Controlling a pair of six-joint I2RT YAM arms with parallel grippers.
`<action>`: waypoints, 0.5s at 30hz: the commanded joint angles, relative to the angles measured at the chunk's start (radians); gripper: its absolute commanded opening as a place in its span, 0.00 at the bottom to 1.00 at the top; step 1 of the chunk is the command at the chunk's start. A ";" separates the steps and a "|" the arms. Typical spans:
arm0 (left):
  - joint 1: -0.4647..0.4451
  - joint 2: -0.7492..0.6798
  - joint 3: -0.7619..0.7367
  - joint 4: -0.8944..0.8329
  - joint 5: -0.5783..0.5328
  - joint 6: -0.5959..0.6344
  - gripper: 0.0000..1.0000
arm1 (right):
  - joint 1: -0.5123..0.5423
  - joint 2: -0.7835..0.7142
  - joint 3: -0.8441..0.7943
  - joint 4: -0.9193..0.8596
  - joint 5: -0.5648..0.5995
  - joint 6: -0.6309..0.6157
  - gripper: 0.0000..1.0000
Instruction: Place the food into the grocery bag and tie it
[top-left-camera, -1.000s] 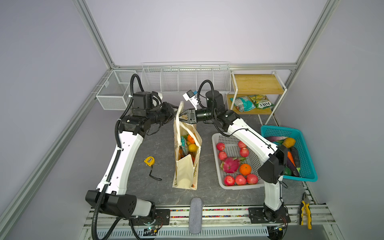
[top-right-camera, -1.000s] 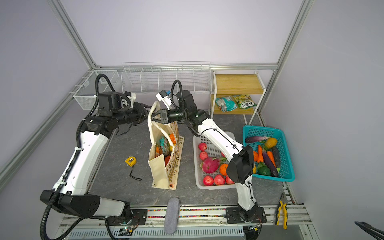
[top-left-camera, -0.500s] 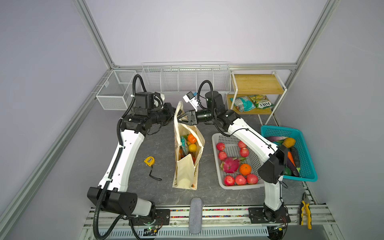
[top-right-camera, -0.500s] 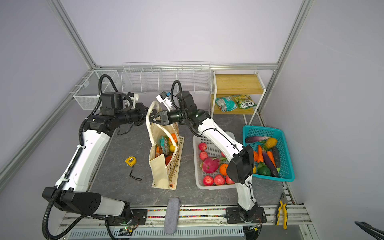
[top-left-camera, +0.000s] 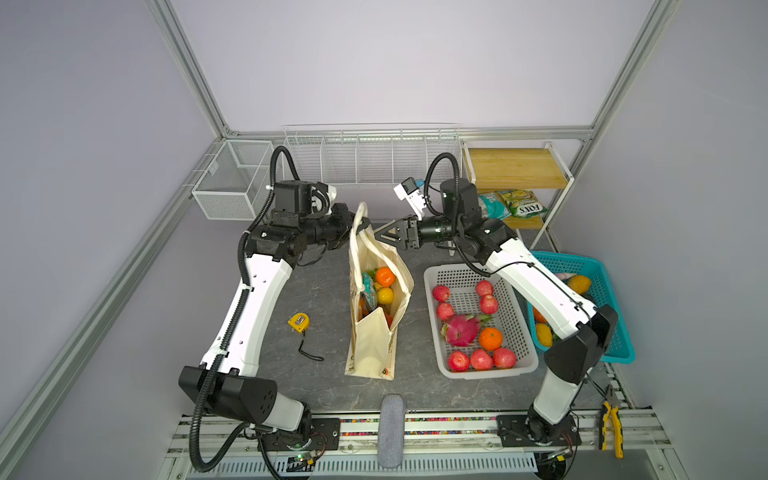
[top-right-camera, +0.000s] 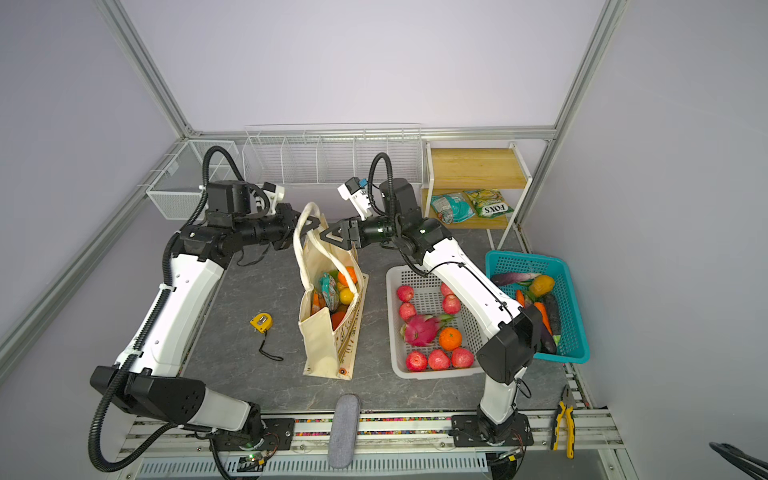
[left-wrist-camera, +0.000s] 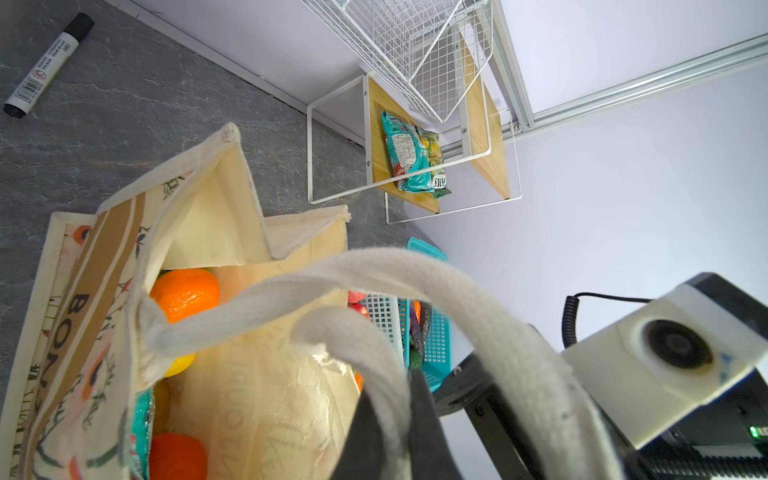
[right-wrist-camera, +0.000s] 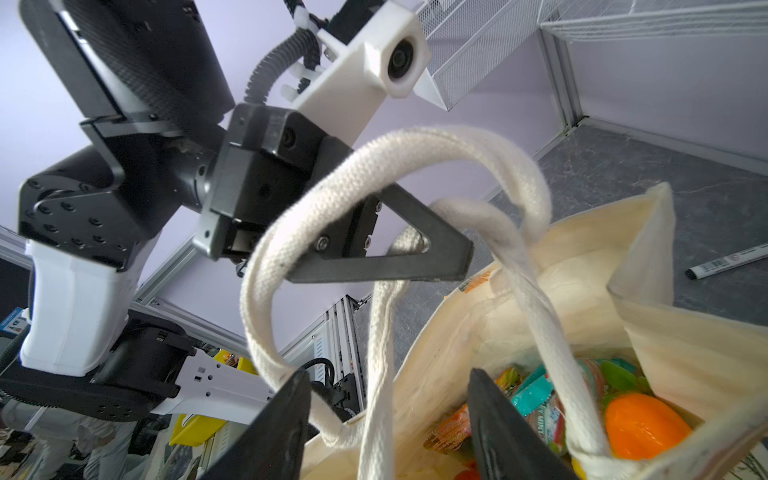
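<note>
The cream grocery bag (top-left-camera: 376, 332) (top-right-camera: 322, 345) stands upright mid-table in both top views. Inside it lie food items: an orange (top-left-camera: 384, 276), a yellow fruit (top-left-camera: 385, 296) and a teal packet (top-left-camera: 368, 286). My left gripper (top-left-camera: 360, 224) (left-wrist-camera: 388, 390) is shut on one white rope handle (left-wrist-camera: 395, 415) above the bag's far end. The other handle (right-wrist-camera: 374, 174) loops over that gripper's finger. My right gripper (top-left-camera: 380, 237) (right-wrist-camera: 386, 374) faces it from the right, open, with a handle strand hanging loose between its jaws.
A white basket (top-left-camera: 490, 372) of red fruit, a dragon fruit and an orange sits right of the bag, and a teal basket (top-left-camera: 621, 328) of vegetables beyond it. A yellow tape measure (top-left-camera: 298, 323) lies left of the bag. Behind it are a marker (left-wrist-camera: 45, 66) and a wooden shelf (top-left-camera: 515, 168) with snack packets.
My right gripper has opened and let go of the handle. My left gripper has closed on a handle and shifted slightly toward the bag.
</note>
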 joint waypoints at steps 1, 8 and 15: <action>-0.007 0.021 0.085 -0.063 0.011 0.030 0.00 | -0.027 -0.054 -0.046 -0.010 0.027 -0.031 0.62; -0.014 0.067 0.167 -0.086 0.026 0.026 0.00 | -0.051 -0.087 -0.157 0.036 0.032 -0.028 0.39; -0.041 0.094 0.144 0.025 0.077 -0.053 0.00 | -0.052 -0.085 -0.249 0.100 0.039 -0.028 0.13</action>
